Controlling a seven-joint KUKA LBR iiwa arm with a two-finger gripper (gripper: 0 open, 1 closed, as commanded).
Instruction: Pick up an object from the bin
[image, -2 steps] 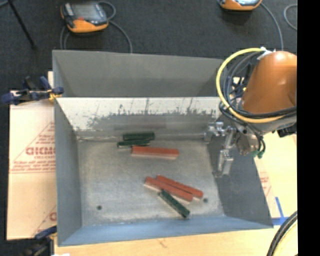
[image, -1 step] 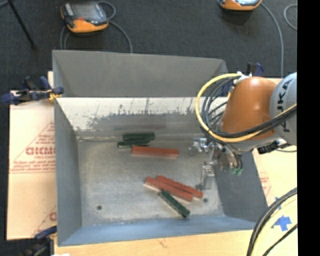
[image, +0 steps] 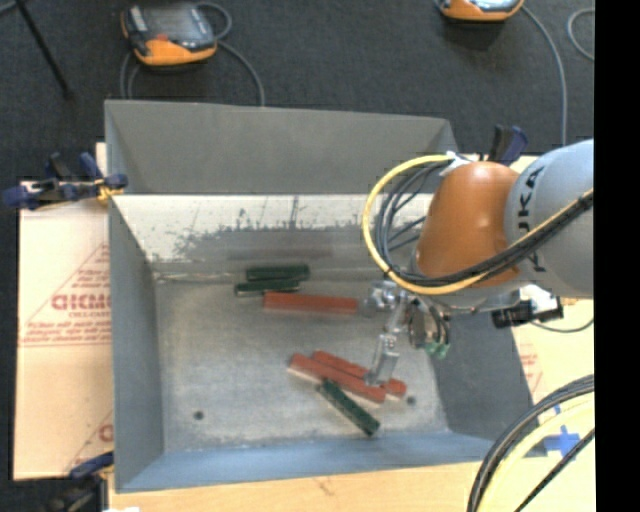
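Note:
My gripper (image: 382, 374) reaches down into the bin's right half, its thin metal fingers pointing at the floor. The fingertips sit right at the right end of two red flat bars (image: 338, 371) that lie stacked at a slant. A dark green bar (image: 349, 407) lies just below them, angled toward the front right. Whether the fingertips touch or clasp the red bar I cannot make out.
Toward the back lie two more dark green bars (image: 272, 275) and a red bar (image: 310, 303) close together. The orange cover and looped cables on the wrist hang over the bin's right wall. The bin's far left is bare floor.

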